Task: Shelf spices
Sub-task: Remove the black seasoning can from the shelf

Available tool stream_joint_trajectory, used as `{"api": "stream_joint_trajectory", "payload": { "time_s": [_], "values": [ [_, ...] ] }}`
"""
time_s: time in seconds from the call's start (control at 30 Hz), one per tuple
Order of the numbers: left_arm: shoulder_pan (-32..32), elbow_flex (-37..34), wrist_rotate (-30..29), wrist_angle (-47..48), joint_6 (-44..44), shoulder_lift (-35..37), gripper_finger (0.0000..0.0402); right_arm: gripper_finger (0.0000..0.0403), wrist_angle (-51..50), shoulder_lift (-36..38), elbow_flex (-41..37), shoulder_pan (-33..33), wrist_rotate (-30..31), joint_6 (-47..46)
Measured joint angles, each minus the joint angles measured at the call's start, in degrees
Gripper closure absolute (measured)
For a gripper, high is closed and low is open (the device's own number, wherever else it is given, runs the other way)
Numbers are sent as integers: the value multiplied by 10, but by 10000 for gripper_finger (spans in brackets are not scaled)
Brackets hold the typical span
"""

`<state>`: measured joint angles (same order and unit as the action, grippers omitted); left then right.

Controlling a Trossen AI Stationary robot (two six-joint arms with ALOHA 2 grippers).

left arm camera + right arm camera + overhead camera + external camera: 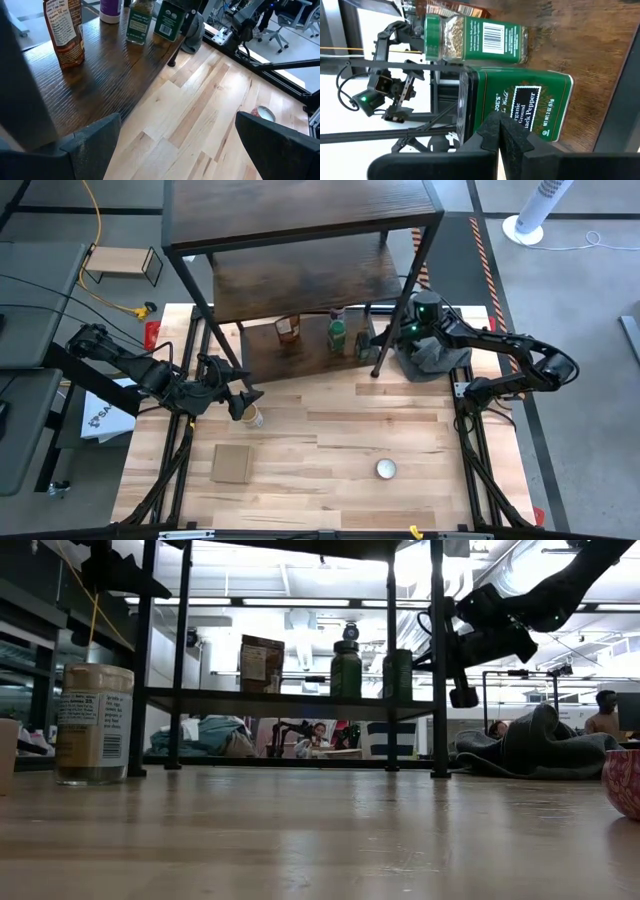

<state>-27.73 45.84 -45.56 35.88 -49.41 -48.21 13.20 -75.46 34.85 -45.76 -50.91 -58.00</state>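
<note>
The shelf (300, 270) stands along the far edge of the counter (330, 430), its dark wood boards held in a thin black frame. On its lowest board four spices stand in a row: the brown-orange pouch (288, 328), the dark-capped jar with purple-white label (337, 315), the green-lidded jar (338, 335) and the small dark tin (362, 343), which is nearest the shelf's right front leg. The pouch stands a little apart from the other three, which are close together.

The right pincer (382, 338) is by that leg, just beside the tin, its fingers closed together and holding nothing; in the right wrist view the closed fingertips (501, 135) sit in front of the tin's green label.

The tan-lidded jar (256, 416) stands upright on the counter near the left edge, in front of the shelf. The left pincer (243, 400) hovers well above it with its fingers spread wide and nothing between them.

Toward the near edge lie a brown cardboard box (231, 463) and a small red-patterned bowl (386, 470), well apart from each other.
</note>
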Motion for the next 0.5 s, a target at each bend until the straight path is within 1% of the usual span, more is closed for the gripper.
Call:
{"api": "stream_joint_trajectory", "payload": {
  "time_s": [0.33, 0.5],
  "values": [
    [0, 0, -4, 3, 0, 0, 12, 403, 26, 0, 0, 35, 25, -1],
    [0, 0, -6, 3, 0, 0, 12, 403, 26, 0, 0, 12, 67, -2]
  ]
}}
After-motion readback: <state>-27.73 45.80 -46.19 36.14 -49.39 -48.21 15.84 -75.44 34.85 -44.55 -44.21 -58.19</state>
